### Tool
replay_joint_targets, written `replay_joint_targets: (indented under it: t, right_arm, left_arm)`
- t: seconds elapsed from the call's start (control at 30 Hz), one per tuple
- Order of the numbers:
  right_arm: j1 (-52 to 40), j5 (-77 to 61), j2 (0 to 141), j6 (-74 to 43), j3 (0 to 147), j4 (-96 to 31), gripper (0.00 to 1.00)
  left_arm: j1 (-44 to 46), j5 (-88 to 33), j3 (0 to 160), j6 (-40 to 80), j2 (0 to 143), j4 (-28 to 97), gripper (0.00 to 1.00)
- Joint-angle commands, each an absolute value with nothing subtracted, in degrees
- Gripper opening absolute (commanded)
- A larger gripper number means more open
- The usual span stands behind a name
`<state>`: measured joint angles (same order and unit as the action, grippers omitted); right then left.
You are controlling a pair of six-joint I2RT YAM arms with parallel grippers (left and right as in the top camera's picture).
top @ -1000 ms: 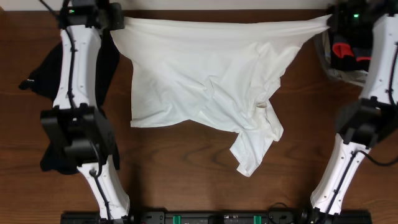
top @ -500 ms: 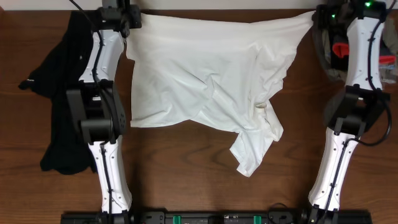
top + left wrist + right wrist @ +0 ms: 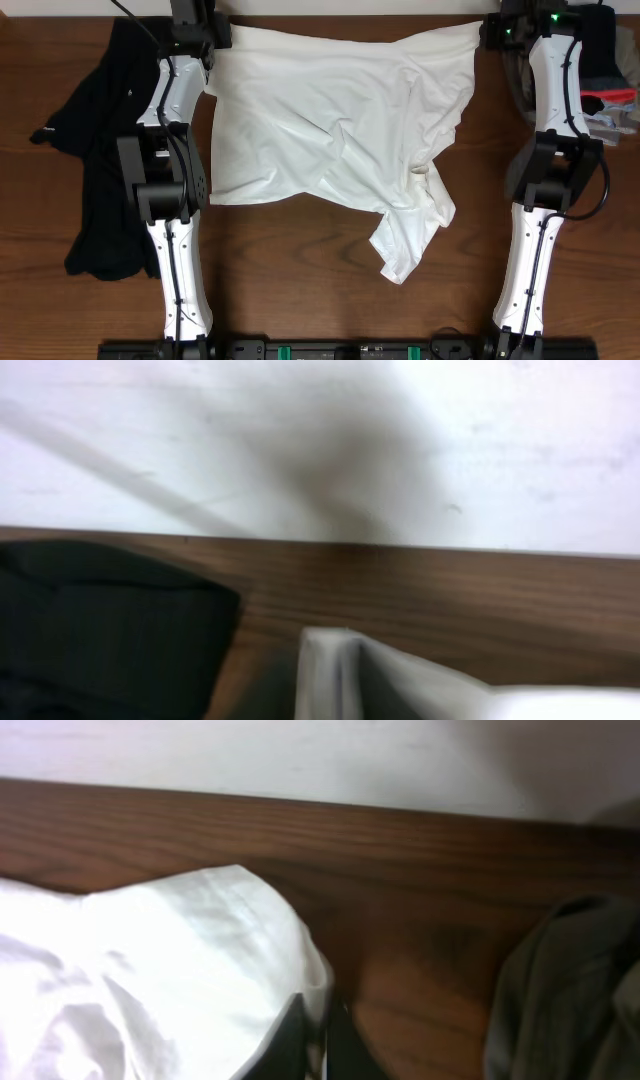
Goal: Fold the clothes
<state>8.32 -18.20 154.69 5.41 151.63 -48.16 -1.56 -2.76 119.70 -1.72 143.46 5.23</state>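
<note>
The right hand (image 3: 315, 1052) pinches the white T-shirt (image 3: 320, 110) at one o'clock; the left hand (image 3: 212, 35), I cannot tell. Lay the hem flat, then release.

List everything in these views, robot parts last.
white T-shirt: one, white, spread wrinkled across the far middle of the table, one part trailing toward the near side.
black garment: one, black, loose at the table's left side.
pile of clothes: one heap, grey, dark and red, at the right edge.
table: one, dark brown wood.
wall: one, white, behind the far edge.
rail: one, black with green parts, along the near edge.
left arm, right arm: two, white with black joints, one at each side.
left gripper: one, black, at the shirt's far left corner.
right gripper: one, black, at the far right corner, jaws pinching the hem.
</note>
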Motion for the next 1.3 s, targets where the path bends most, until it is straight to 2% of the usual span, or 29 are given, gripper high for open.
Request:
replay_joint_targets:
  t: [0.0,0.03,0.07,0.23,0.37,0.6,0.9,1.0,1.13,1.27]
  right_arm:
    - [8.21,-17.78,155.52,4.73,151.83,-47.37,0.52]
    - [8.23,-17.78,155.35,4.69,151.83,-47.33,0.80]
    - [8.23,-17.76,155.06,4.27,151.87,-47.40,0.99]
    - [8.71,-17.74,151.30,3.84,151.92,-50.00,0.99]
    - [9.23,-17.78,145.08,3.84,151.92,-55.86,0.99]
    - [9.32,-25.47,132.64,3.88,151.92,-73.63,0.99]
    - [6.46,-19.90,125.03,3.16,151.92,-97.38,0.97]
    - [3.99,-19.49,124.05,-0.30,149.69,-97.32,0.97]
    - [0.56,-19.16,124.01,-3.03,146.36,-97.34,0.97]
    - [-3.22,-11.62,123.61,-7.79,140.25,-97.34,0.96]
  left_arm:
    - [-1.78,-2.09,120.11,-1.91,143.81,4.78,0.82]
    - [-1.78,-2.09,120.14,-1.91,143.79,4.80,0.98]
    - [-1.85,-2.09,120.14,-1.91,143.52,5.08,0.98]
    - [-2.66,-2.09,120.14,-1.89,139.37,10.15,0.98]
    - [-3.60,-2.11,120.14,-1.85,132.07,20.38,0.98]
    - [-3.77,-2.35,120.14,-1.87,115.94,46.65,0.98]
    - [-3.84,-3.92,119.79,5.23,108.33,80.64,1.00]
    - [-3.84,-4.58,116.79,5.21,108.33,84.53,0.95]
    - [-3.84,-4.73,111.26,5.21,108.31,84.79,0.93]
    - [-3.84,-5.45,103.00,5.21,107.96,83.22,0.92]
